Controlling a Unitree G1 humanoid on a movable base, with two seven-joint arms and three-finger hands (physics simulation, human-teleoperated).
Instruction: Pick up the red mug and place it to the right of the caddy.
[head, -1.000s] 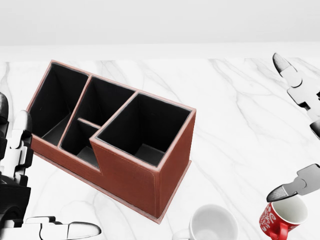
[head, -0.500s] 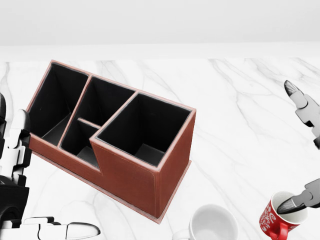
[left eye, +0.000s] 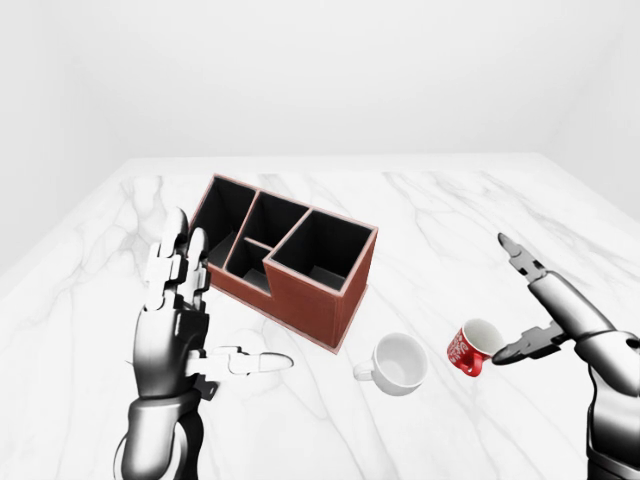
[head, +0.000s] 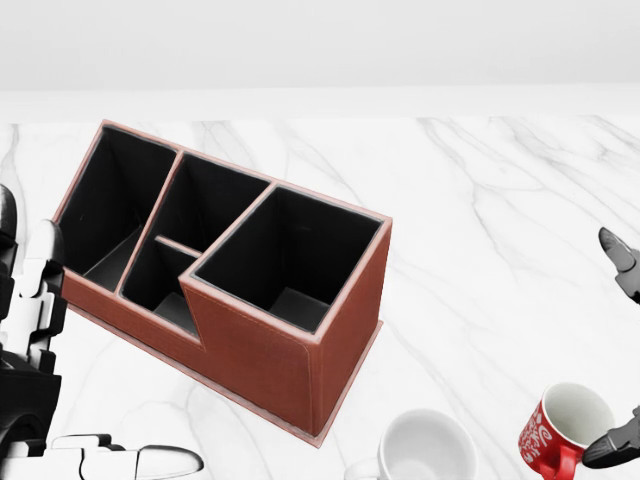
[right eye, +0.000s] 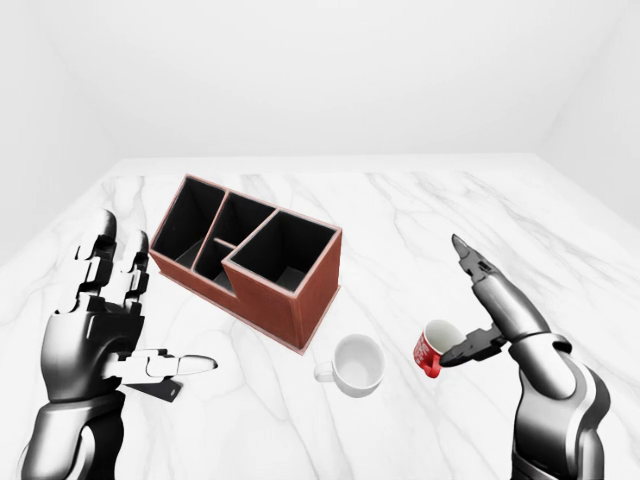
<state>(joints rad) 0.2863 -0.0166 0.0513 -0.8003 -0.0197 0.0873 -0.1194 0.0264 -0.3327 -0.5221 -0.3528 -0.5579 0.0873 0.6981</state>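
White walls and a white marble table (left eye: 420, 200) with grey veining make up the scene. On the table a red mug (left eye: 473, 347) is seen tilted, its white inside turned up and toward the right hand (left eye: 535, 305), with white lettering on its red side. The right hand is held spread: one finger (left eye: 518, 255) is stretched upward and away, well clear of the mug, while another dark-tipped finger (left eye: 520, 349) is laid just beside the mug's rim on its right in the left-eye view. Whether that finger touches the rim cannot be told. The mug is not enclosed by the fingers.

To the left of the right hand, past the red mug, a white mug (left eye: 398, 362) is set upright with its handle turned to the left. Further left and higher in the views, a reddish-brown caddy (head: 300, 360) with black-lined compartments is placed at an angle on the table; the red mug lies to the lower right of it, apart from it, with the white mug between.

The left hand (left eye: 190, 320) is raised over the table beside the caddy's left end, fingers (left eye: 170, 262) extended upward and thumb (left eye: 255, 363) pointed to the right, nothing being held in it.
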